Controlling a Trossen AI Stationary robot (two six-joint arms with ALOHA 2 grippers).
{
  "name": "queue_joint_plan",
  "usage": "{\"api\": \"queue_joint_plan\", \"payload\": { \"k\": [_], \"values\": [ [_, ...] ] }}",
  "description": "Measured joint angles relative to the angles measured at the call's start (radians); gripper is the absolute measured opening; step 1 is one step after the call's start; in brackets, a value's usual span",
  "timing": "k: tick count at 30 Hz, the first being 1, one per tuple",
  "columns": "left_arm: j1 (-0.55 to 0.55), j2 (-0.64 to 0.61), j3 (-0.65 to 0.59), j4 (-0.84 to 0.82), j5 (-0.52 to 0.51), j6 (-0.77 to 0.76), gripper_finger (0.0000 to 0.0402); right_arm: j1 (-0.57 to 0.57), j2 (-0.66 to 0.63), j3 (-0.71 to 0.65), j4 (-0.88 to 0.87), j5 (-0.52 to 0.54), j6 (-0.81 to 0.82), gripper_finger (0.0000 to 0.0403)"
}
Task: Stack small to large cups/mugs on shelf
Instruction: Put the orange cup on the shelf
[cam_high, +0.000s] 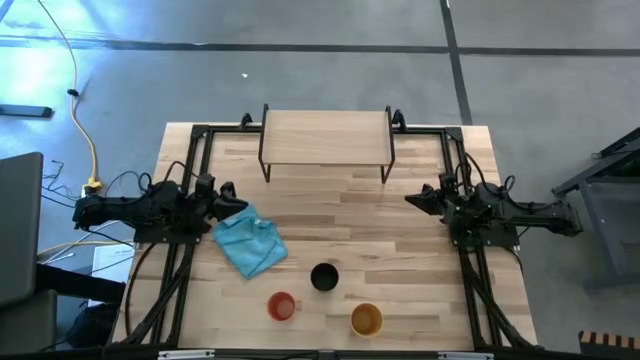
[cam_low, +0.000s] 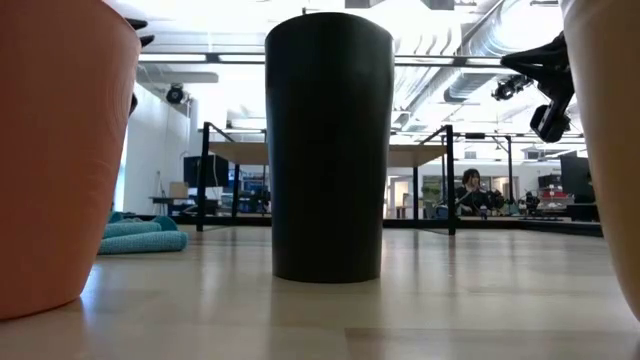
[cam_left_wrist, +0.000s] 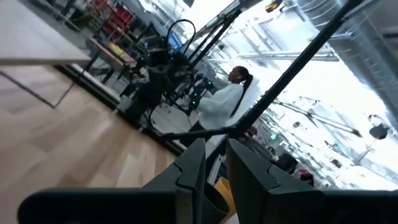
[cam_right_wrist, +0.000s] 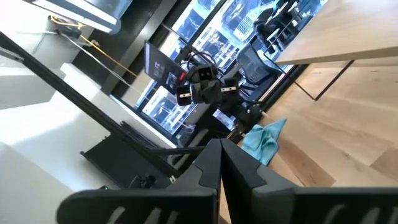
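Red cup (cam_high: 282, 306), black cup (cam_high: 324, 276), yellow cup (cam_high: 366, 319) wait at your six o'clock, shelf (cam_high: 325, 136) at twelve; right gripper (cam_high: 413, 199) clenched empty, left gripper (cam_high: 225, 190) slightly parted, holding nothing.

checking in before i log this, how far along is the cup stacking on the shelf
Nothing looks done: the shelf holds no cups. The red cup, black cup and yellow cup stand apart near the table's front edge, unstacked. Nothing is in hand; the left gripper sits by the blue cloth, the right gripper is shut and empty. All nesting and placing remains.
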Motion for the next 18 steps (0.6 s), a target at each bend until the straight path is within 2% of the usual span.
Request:
{"api": "queue_joint_plan", "payload": {
  "k": [8,12,18],
  "values": [
    [0.000,0.000,0.000,-0.015,-0.004,-0.025,0.0056,0.000,0.000,0.000,-0.047,0.001,-0.105,0.0003],
    [0.000,0.000,0.000,-0.006,-0.048,-0.019,0.0056,0.000,0.000,0.000,-0.080,0.001,-0.112,0.0003],
    [0.000,0.000,0.000,-0.023,-0.051,-0.013,0.0056,0.000,0.000,0.000,-0.087,0.001,-0.111,0.0003]
  ]
}}
